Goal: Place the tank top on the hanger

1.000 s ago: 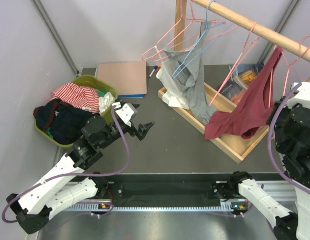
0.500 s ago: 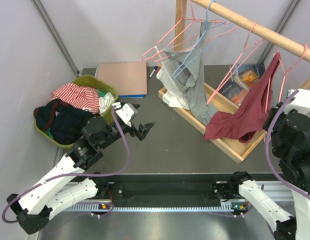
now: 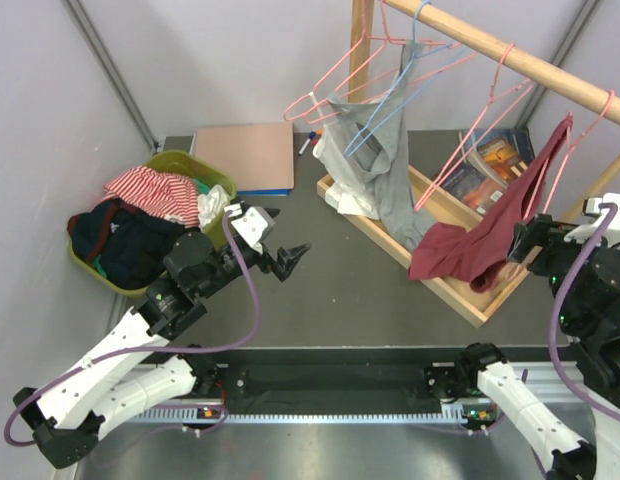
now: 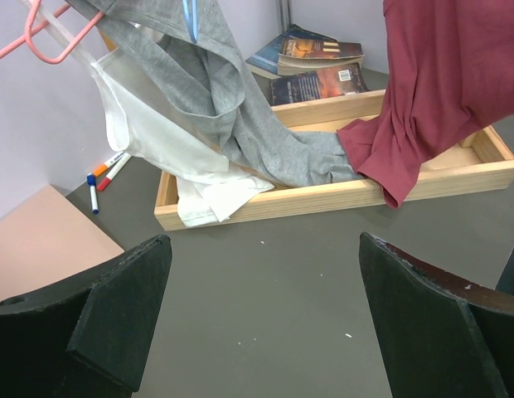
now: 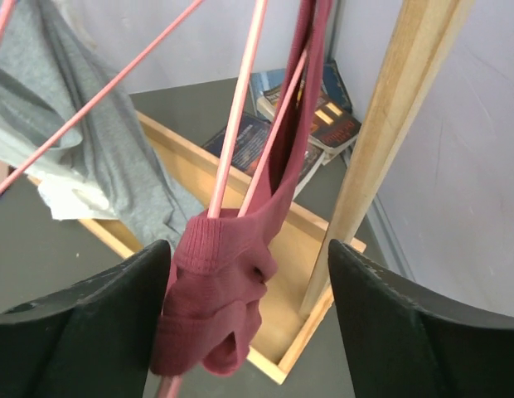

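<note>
Tank top (image 3: 480,245) is hanging on hanger (image 5: 239,108) seemingly by both straps; right tool (image 5: 249,249) and left tool (image 4: 264,240) are standing open.

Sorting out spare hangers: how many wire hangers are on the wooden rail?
5: two left pink hangers, blue hanger in the grey garment, bare pink hanger further right, and the hanger carrying the tank top. Others may be hidden.

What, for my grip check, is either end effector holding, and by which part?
Nothing. Left end effector: open, empty. Right end effector: open around the dark red cloth tank top, not clamping it.
</note>
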You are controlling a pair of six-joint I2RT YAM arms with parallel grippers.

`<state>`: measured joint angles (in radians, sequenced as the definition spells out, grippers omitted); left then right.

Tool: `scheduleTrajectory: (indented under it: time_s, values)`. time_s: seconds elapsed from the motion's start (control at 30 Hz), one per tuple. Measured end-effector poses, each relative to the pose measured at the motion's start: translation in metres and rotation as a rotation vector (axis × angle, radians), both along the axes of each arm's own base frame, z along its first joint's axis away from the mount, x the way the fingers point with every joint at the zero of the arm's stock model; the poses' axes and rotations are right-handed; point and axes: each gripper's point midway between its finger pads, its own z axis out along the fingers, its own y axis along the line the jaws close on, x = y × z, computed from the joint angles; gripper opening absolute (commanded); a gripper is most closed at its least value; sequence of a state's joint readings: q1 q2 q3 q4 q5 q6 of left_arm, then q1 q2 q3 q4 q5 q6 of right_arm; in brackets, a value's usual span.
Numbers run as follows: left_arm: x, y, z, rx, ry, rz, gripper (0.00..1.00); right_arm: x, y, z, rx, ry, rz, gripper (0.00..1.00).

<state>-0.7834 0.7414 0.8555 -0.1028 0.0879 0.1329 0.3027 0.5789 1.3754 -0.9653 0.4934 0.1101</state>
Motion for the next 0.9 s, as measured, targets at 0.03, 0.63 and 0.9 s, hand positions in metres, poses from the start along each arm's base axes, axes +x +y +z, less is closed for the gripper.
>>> scheduleTrajectory:
  time_s: [0.03,0.63,0.9]
  values:
    - [0.000,0.000,0.000,-0.001,0.000,0.000,0.99,-0.001,0.001,0.002,0.000,-0.006,0.010,0.82]
    - [0.029,0.091,-0.027,-0.069,0.185,0.557,0.99,-0.045,0.103,0.076,-0.066,-0.350,0.693,0.87]
    - [0.008,0.146,-0.008,-0.284,0.194,0.732,0.99,-0.041,0.148,0.054,-0.059,-0.290,0.945,0.87]
